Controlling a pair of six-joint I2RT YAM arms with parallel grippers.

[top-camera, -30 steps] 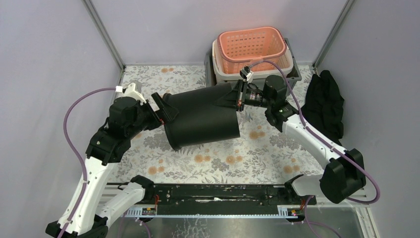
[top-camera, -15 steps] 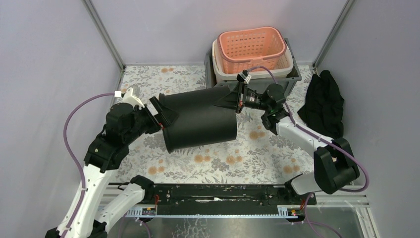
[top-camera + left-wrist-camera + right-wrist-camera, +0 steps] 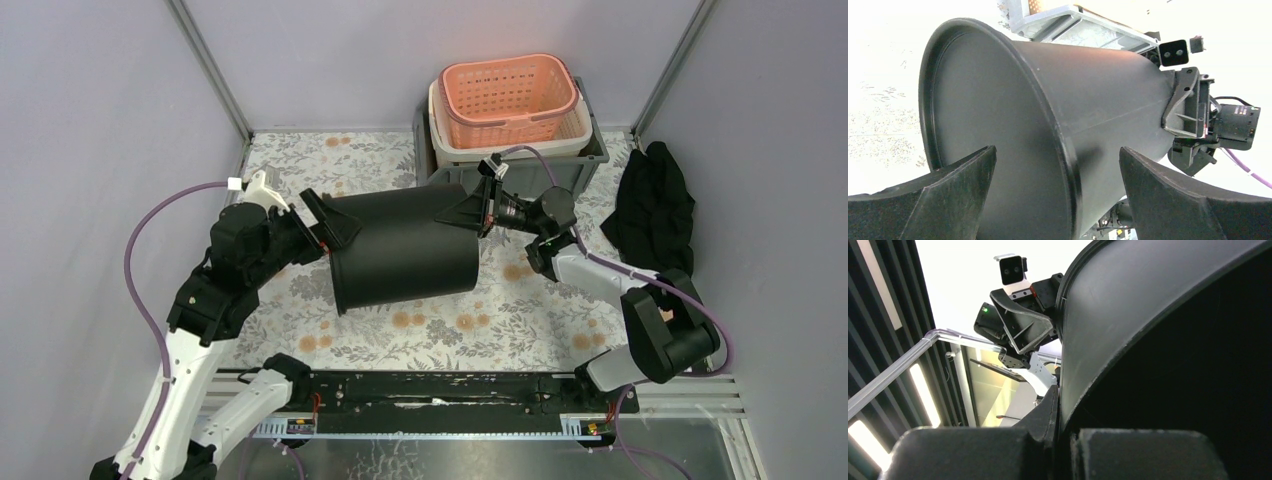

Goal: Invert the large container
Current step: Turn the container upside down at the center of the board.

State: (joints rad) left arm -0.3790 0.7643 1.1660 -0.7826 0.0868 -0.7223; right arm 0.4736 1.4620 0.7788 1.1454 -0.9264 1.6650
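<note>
The bin lies on its side: right gripper pinched shut on its rim, left gripper wide open astride its base. Brace there, then swing the rim downward.

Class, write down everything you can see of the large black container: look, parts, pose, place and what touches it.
The large black container is a smooth, matte, plastic-looking drum with a closed flat bottom ringed by a raised lip. It lies on its side over the floral table, bottom toward the left arm, open mouth toward the right. The right gripper is shut on the mouth's rim; the open left gripper straddles the bottom edge.
</note>
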